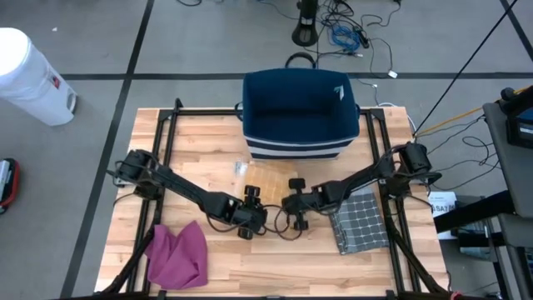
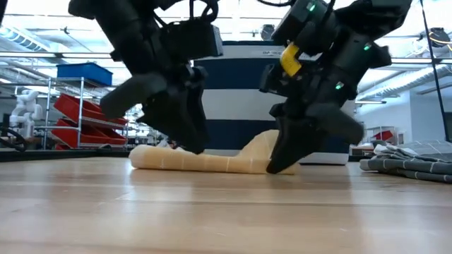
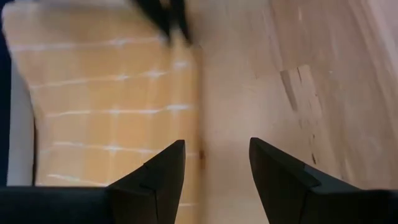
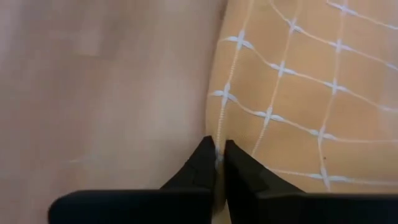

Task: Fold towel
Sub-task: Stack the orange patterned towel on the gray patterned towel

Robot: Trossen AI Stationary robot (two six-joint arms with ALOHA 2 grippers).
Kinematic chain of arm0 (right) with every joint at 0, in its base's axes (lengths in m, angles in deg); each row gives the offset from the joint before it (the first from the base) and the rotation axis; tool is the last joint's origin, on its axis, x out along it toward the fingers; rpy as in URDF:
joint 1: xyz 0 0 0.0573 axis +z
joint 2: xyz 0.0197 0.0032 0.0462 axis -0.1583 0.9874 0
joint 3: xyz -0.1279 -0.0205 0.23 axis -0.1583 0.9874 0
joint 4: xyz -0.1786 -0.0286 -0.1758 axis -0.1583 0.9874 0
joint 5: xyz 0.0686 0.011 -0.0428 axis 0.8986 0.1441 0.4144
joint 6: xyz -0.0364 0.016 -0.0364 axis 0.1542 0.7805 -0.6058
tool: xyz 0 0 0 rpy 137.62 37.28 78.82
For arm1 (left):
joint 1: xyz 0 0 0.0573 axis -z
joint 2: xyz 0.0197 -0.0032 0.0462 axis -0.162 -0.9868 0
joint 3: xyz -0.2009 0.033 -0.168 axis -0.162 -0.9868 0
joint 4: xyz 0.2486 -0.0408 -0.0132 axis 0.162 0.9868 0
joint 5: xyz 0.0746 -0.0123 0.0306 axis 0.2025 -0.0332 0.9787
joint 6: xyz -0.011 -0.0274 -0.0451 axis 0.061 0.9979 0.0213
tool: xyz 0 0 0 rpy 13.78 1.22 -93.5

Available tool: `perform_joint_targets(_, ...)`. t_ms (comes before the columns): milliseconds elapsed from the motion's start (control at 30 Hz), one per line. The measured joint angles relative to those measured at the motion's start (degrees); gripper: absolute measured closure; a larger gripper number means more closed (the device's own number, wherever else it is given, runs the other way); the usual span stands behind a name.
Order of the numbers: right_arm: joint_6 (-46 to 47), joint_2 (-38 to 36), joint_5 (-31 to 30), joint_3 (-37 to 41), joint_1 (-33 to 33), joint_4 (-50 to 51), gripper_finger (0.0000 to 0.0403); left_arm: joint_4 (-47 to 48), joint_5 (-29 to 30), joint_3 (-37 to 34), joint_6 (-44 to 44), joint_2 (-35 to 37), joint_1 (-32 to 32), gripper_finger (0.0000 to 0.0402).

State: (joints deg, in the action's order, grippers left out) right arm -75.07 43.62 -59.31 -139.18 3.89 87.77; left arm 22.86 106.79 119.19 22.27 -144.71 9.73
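A tan towel (image 1: 268,177) with a white grid lies flat on the wooden table, in front of the blue bin. My right gripper (image 4: 220,155) is shut at the towel's near right edge. Beside it, in the low view, the towel (image 2: 263,144) humps up. My left gripper (image 3: 217,162) is open at the towel's near left side. One of its fingers stands over the cloth and the other over bare wood, with the towel's edge (image 3: 198,124) between them. My right gripper pinches the towel's edge (image 4: 219,138) between its two shut fingers, slanting down from the table's right. The towel lies on the table, raised a little next to the fingers. Whether my left gripper touches the towel, I cannot tell.
A blue bin (image 1: 300,112) stands at the table's far middle. A purple cloth (image 1: 177,254) lies at the near left and a grey checked towel (image 1: 360,218) at the right. Bare wood lies along the near edge between them.
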Motion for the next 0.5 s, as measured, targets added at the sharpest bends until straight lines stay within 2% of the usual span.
perform_joint_targets(233, 4.12, -0.1, 4.45, -2.43, 6.13, 1.48, 0.04, -2.31, -0.05, 0.0, -1.85, -0.68, 0.06, 0.0216)
perform_joint_targets(300, 5.42, -0.03, 4.61, -3.07, 7.53, 1.77, 0.0401, -2.44, -4.03, 0.0, -2.03, -0.68, 0.04, 0.0216)
perform_joint_targets(433, 8.21, -0.03, 4.42, -3.34, 9.51, 2.2, 0.0402, -4.94, -17.83, 0.0, -2.19, -1.0, -0.21, 0.0216)
perform_joint_targets(500, 9.5, -0.03, 4.14, -3.44, 10.36, 3.13, 0.0402, -6.01, -18.86, 0.0, -1.57, -1.12, 0.09, 0.0216)
